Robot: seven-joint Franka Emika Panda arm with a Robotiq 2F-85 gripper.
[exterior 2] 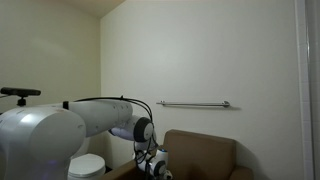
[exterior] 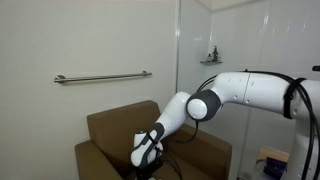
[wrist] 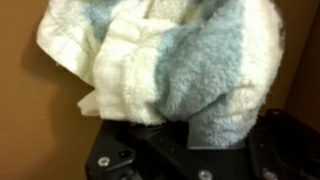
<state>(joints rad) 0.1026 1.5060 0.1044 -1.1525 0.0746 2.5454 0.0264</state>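
A blue and white towel (wrist: 170, 65) fills most of the wrist view, bunched and folded, its lower part pinched in my gripper (wrist: 195, 140), which is shut on it. In both exterior views the arm reaches down over a brown armchair (exterior: 115, 125), and the gripper (exterior: 146, 150) sits low above the seat. From the opposite side the gripper (exterior 2: 155, 163) hangs over the left part of the armchair (exterior 2: 205, 152). The fingertips are hidden by the cloth.
A metal towel rail (exterior: 102, 77) is fixed to the wall above the armchair, also seen as the rail (exterior 2: 195, 103). A small shelf with items (exterior: 212, 58) hangs at the right. A white toilet (exterior 2: 88, 165) stands by the arm's base.
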